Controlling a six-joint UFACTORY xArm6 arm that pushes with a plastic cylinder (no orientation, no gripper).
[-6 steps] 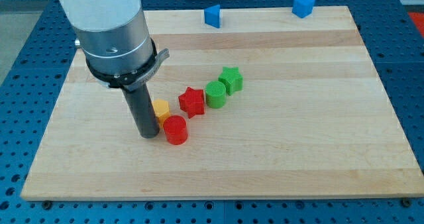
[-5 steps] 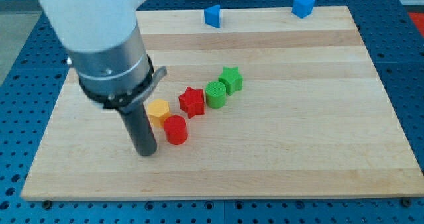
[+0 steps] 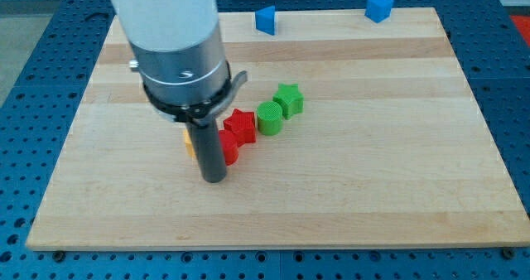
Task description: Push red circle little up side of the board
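Red circle (image 3: pixel 229 150) now sits partly hidden behind my tip (image 3: pixel 214 179), which has swung from its 9 o'clock to its 6. Circle nudged toward red star (image 3: pixel 241 124). No gripper fitted. You're set to push up the desk (image 3: pixel 373 164).

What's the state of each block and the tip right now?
my tip: down on the board, just below the red circle
red circle: partly hidden by the rod
yellow block: mostly hidden
red star: flat, beside the green circle
green circle: next to the green star
green star: flat
two blue blocks: at the board's top edge
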